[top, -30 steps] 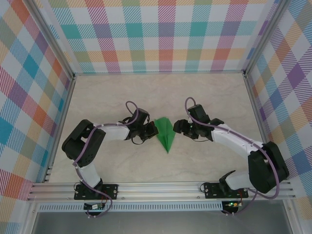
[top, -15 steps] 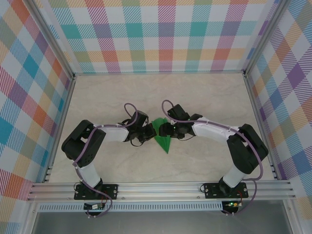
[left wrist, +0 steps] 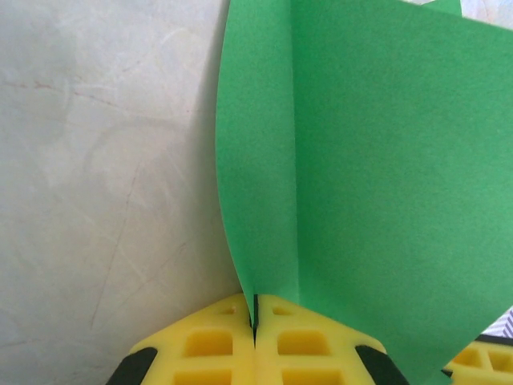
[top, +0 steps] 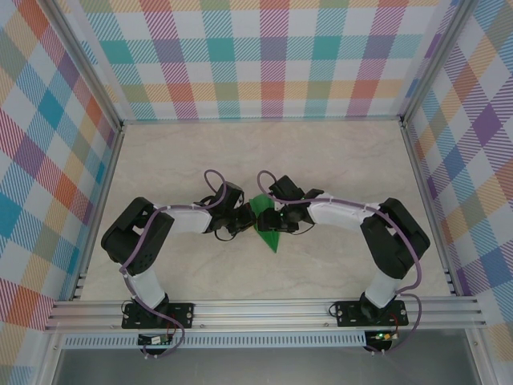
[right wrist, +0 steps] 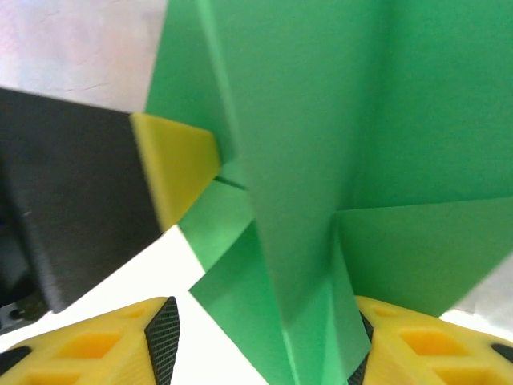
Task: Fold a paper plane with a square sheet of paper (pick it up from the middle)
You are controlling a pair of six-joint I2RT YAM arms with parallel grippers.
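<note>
over table (top: 337,152): left gripper (left wrist: 255,321) pinching paper plane (left wrist: 377,176) edge, right gripper (right wrist: 264,345) wide astride it. light, floppy, crumples easy; grab layered centre crease.

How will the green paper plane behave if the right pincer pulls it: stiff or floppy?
Probably light and floppy: the paper plane is a thin sheet pinched by the shut left pincer. Its layered folds, straddled by the open right pincer, likely stiffen it along the crease. Pulling against the left grip might tear or crumple it.
</note>
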